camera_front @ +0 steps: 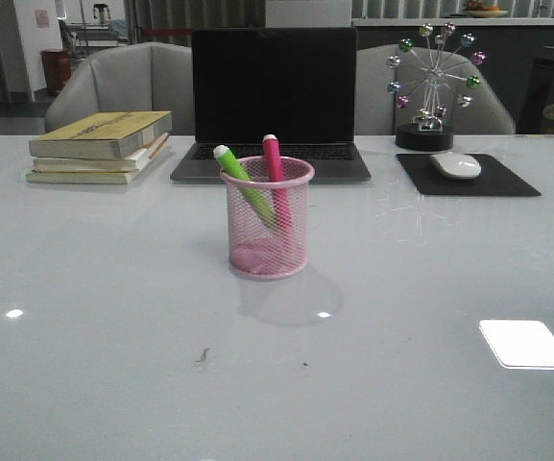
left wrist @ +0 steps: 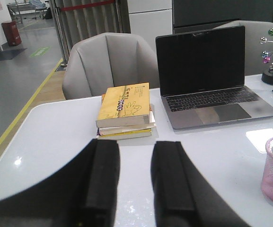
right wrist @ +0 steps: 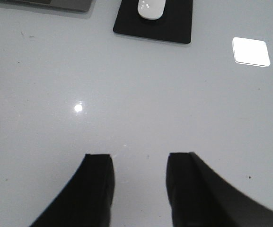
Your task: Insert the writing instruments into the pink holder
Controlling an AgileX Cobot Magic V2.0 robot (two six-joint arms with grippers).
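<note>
Pincers left [left wrist: 135, 182] and right [right wrist: 138, 187] hang spread, empty, above the table [camera_front: 113, 317].

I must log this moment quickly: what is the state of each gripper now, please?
Left gripper: open, holding nothing.
Right gripper: open, holding nothing.

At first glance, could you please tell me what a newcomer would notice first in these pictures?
The round pink wire-mesh pen cup stands alone mid-table, with a lime green highlighter marker and a hot pink highlighter marker leaning inside it. Behind it sits an open grey laptop with a dark screen, and to its right a small ferris-wheel ornament with coloured balls.
</note>
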